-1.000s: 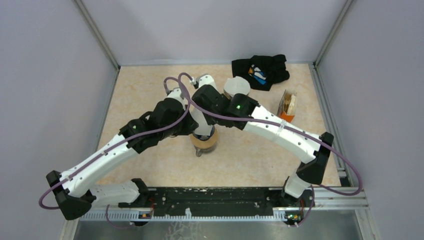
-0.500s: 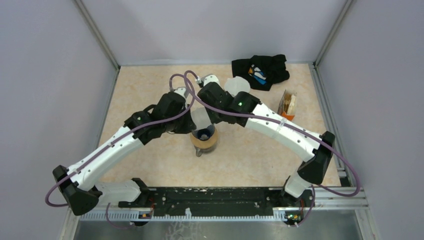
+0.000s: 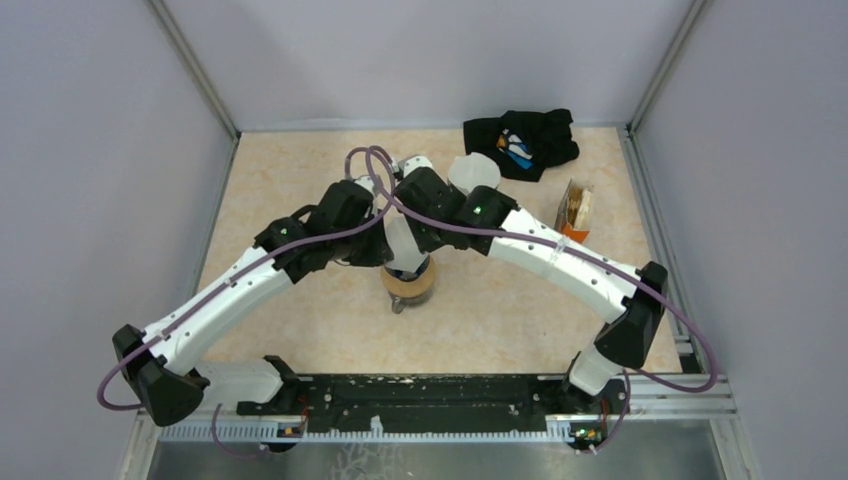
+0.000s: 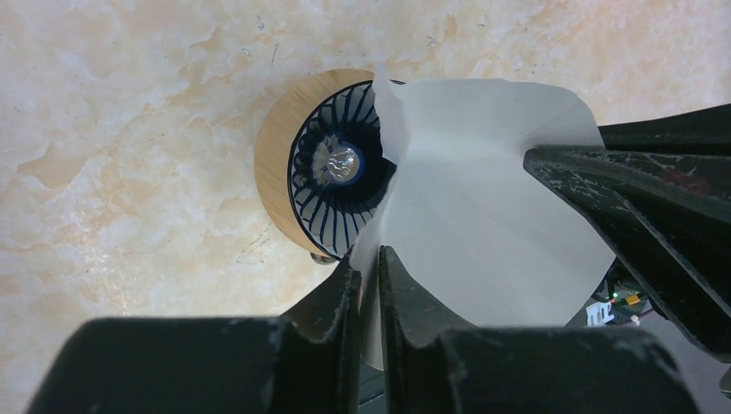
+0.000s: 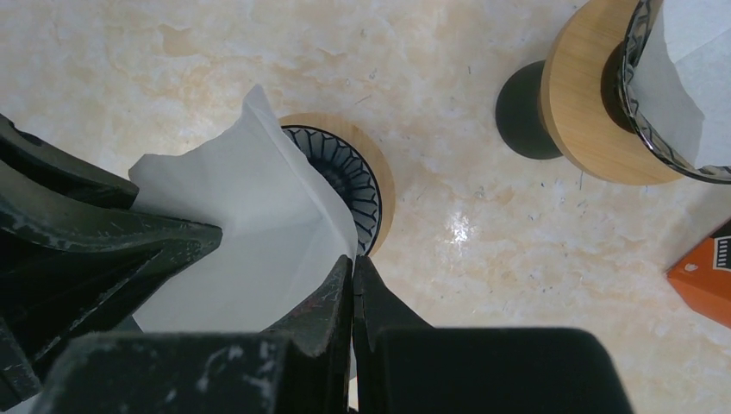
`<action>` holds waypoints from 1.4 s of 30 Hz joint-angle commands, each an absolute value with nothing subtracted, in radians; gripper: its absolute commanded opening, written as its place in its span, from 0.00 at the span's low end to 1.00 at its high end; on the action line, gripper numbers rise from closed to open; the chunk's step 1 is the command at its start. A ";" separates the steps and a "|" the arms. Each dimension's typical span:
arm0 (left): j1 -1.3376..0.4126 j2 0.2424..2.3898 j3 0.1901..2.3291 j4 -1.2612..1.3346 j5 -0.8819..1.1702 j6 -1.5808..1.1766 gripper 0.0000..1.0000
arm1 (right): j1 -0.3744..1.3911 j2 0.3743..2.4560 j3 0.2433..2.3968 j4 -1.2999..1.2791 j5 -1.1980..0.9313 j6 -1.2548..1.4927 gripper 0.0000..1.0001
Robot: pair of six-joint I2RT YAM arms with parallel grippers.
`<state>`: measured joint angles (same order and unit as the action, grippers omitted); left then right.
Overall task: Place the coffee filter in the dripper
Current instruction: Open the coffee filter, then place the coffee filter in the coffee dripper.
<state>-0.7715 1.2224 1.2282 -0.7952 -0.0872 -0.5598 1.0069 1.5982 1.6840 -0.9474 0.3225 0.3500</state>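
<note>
The white paper coffee filter (image 4: 483,190) is seen from the left wrist spread open, ahead and to the right of the left gripper (image 4: 369,276). One edge of it runs down into the narrow gap between that gripper's fingers; whether it is pinched there cannot be told. One round dripper with a wooden collar and black ribbed cone (image 4: 332,168) lies just beyond the fingertips, partly covered by the filter.

From the right wrist, the right gripper (image 5: 352,272) is seen closed on the filter's opposite edge, the paper fanning out to the left of its fingers, over the dripper's near rim. A second wooden-collared dripper (image 5: 577,95), with a second paper filter (image 5: 681,78) already seated inside, stands far ahead to the right. One orange box (image 5: 705,269) is cut off at the right edge.

From above, two grippers are counted, meeting over the middle dripper with the filter held above it. One black cloth (image 3: 520,140) lies beyond them on the beige marbled table (image 3: 280,200).
</note>
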 commanded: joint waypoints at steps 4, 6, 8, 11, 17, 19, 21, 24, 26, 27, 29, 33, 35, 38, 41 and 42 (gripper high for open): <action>-0.762 1.247 1.257 -0.807 -0.089 -0.532 0.17 | 1.008 1.597 1.646 -0.866 0.311 0.347 0.00; -0.761 1.252 1.254 -0.805 -0.093 -0.529 0.18 | 1.006 1.599 1.631 -0.854 0.311 0.347 0.00; -0.759 1.256 1.253 -0.803 -0.097 -0.527 0.18 | 1.006 1.602 1.618 -0.841 0.311 0.347 0.00; -0.759 1.266 1.252 -0.809 -0.107 -0.523 0.21 | 1.007 1.605 1.595 -0.821 0.319 0.345 0.00; -0.758 1.281 1.245 -0.812 -0.114 -0.515 0.30 | 1.007 1.615 1.569 -0.806 0.317 0.341 0.00; -0.756 1.286 1.245 -0.815 -0.115 -0.513 0.33 | 1.006 1.617 1.563 -0.803 0.316 0.339 0.00; -0.756 1.287 1.243 -0.817 -0.118 -0.513 0.36 | 1.006 1.615 1.554 -0.795 0.313 0.336 0.00; -0.756 1.289 1.242 -0.819 -0.125 -0.513 0.40 | 1.007 1.614 1.548 -0.794 0.318 0.333 0.04; -0.756 1.289 1.239 -0.824 -0.131 -0.512 0.43 | 1.007 1.614 1.544 -0.792 0.326 0.331 0.05; -0.756 1.288 1.238 -0.826 -0.135 -0.514 0.44 | 1.005 1.612 1.542 -0.792 0.331 0.331 0.06; -0.755 1.287 1.234 -0.830 -0.144 -0.515 0.47 | 1.002 1.610 1.534 -0.789 0.338 0.331 0.10; -0.754 1.284 1.224 -0.829 -0.154 -0.518 0.53 | 0.992 1.607 1.514 -0.788 0.339 0.334 0.19; -0.753 1.284 1.217 -0.825 -0.154 -0.518 0.54 | 0.987 1.607 1.506 -0.788 0.341 0.335 0.23; -0.752 1.287 1.210 -0.823 -0.154 -0.518 0.55 | 0.985 1.605 1.495 -0.779 0.338 0.336 0.29; -0.750 1.292 1.205 -0.824 -0.157 -0.519 0.57 | 0.982 1.602 1.481 -0.770 0.333 0.336 0.32; -0.749 1.291 1.201 -0.825 -0.158 -0.521 0.57 | 0.982 1.600 1.475 -0.765 0.328 0.336 0.33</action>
<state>-0.7525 1.2861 1.2114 -0.8356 -0.1474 -0.5442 0.9852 1.6043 1.4925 -0.7895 0.3313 0.3515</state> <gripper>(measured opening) 0.563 0.317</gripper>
